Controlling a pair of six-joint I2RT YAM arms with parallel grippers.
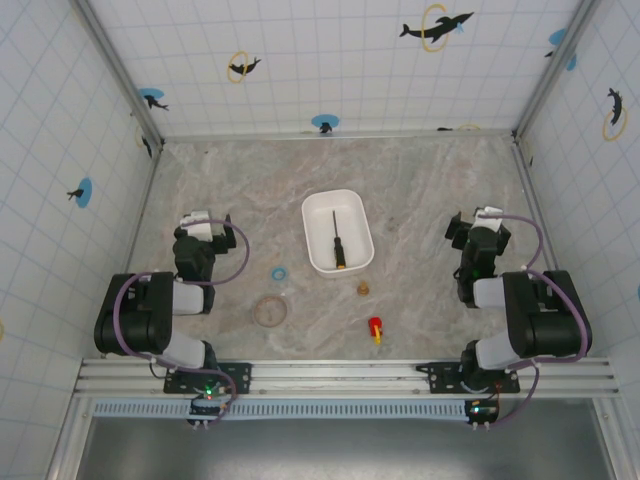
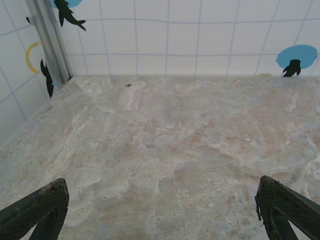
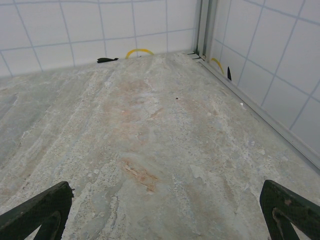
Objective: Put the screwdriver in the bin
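The screwdriver (image 1: 337, 240) lies inside the white bin (image 1: 318, 222) in the middle of the table (image 1: 430, 190), its black handle toward the arms, so the task looks done. The left jaws and right jaws are spread wide and empty, well apart from the bin on either side. The remaining risk, I judge, is an arm swinging inward, knocking the light bin and jolting the tool out.
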